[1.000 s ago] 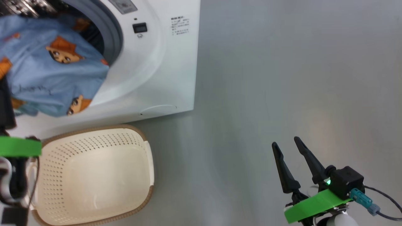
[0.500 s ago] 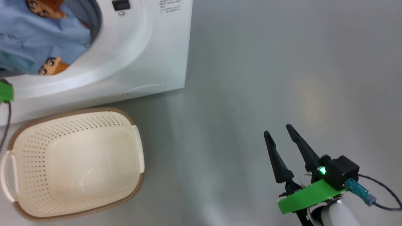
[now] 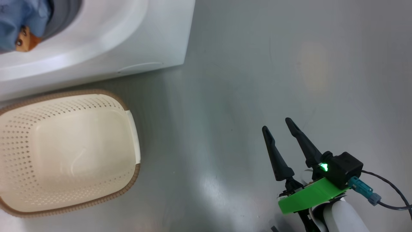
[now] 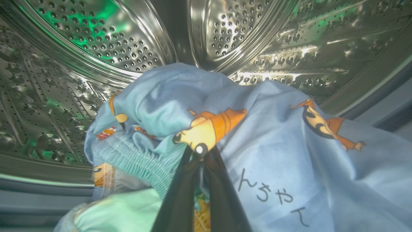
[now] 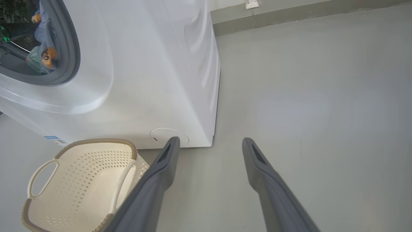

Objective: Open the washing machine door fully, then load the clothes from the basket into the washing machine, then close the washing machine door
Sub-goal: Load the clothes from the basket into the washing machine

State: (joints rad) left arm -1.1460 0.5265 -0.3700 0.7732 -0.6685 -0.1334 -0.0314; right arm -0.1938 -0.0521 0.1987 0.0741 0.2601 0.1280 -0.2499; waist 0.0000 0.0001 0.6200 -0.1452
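Note:
My left gripper is shut on the clothes, light blue fabric with orange bear prints, and holds them inside the steel drum of the washing machine. A fold of the clothes still shows at the grey gasket. The cream basket stands on the floor in front of the machine with nothing in it. My right gripper hangs open over the bare floor to the right, holding nothing. The washing machine door is out of view.
Grey floor stretches to the right of the machine. A wall skirting runs behind it. A cable trails from my right wrist. In the right wrist view, the basket sits just left of my right gripper.
The head camera has swung, so the machine and basket slid up and left in its picture. The blue clothes have gone deeper into the opening. My right gripper stays open.

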